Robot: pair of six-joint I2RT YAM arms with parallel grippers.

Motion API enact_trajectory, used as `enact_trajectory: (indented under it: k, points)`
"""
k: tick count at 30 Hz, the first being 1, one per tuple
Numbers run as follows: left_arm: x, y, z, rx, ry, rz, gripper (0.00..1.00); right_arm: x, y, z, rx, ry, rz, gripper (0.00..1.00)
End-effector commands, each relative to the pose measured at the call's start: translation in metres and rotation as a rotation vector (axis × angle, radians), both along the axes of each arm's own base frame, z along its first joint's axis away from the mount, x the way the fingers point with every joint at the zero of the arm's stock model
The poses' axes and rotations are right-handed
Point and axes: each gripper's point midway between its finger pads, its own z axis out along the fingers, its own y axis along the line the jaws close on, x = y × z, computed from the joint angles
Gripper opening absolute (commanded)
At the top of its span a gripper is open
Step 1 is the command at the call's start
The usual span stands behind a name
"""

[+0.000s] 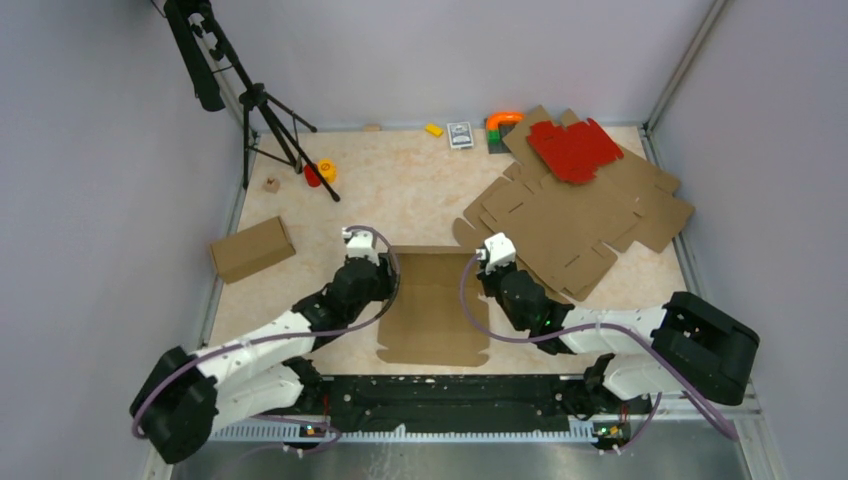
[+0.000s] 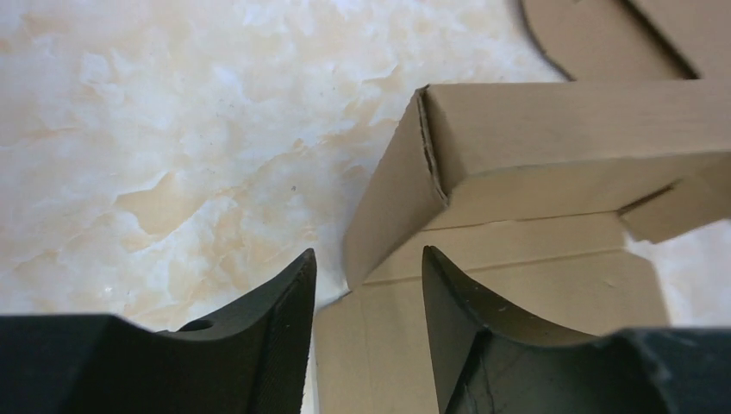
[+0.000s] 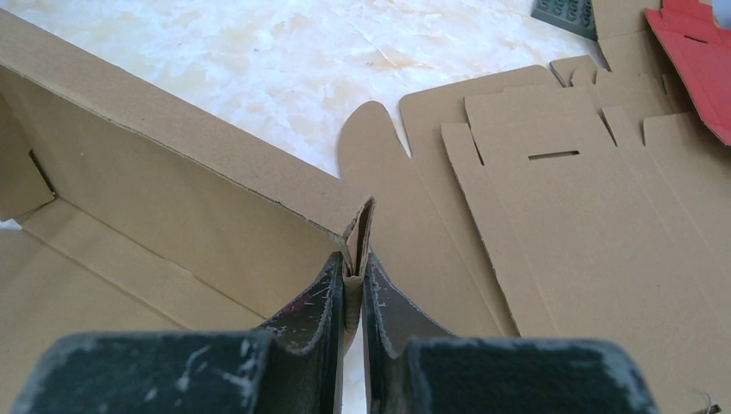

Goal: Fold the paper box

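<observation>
My right gripper [image 3: 353, 263] is clamped narrow on the paper box [image 1: 432, 310]: the two fingers pinch the doubled-over top edge of a raised wall at the box's 2 o'clock corner. My left gripper [image 2: 369, 259] stands with its jaws apart and nothing between the pads. It sits at the box's 10 o'clock corner, one finger over the bare table [image 1: 400, 190], the other over the box's floor panel, and the upright corner rises just ahead of the gap at 12 o'clock.

The box lies between the two wrists, near the arm bases. It is plain brown cardboard. Its floor rests flat on the table, the far wall is folded up with a turned-over rim, and a small tab juts inward at the left corner. The near panel lies flat toward 6 o'clock.

At 2 o'clock from the box a stack of flat brown blanks [image 1: 580, 215] spreads out, its closest flap just beside the pinched corner, with a red die-cut sheet [image 1: 573, 148] on top. A small closed brown carton [image 1: 250, 248] sits at 9 o'clock, well apart.
</observation>
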Motion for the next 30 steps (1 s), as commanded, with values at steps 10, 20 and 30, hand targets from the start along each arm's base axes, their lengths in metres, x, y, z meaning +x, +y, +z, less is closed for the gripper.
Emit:
enact_trajectory:
  k: [10,20,30]
  points:
    - [-0.021,0.006,0.115,-0.258,-0.149,0.002,0.69,0.000,-0.001,-0.002,-0.050,-0.020,0.003,0.03]
    - [0.034,-0.002,0.143,-0.335,-0.068,-0.040,0.61,0.000,0.001,-0.004,-0.059,-0.015,0.013,0.04]
    - [0.024,-0.014,0.105,-0.334,0.050,-0.091,0.58,-0.001,0.002,-0.004,-0.057,-0.013,0.020,0.04]
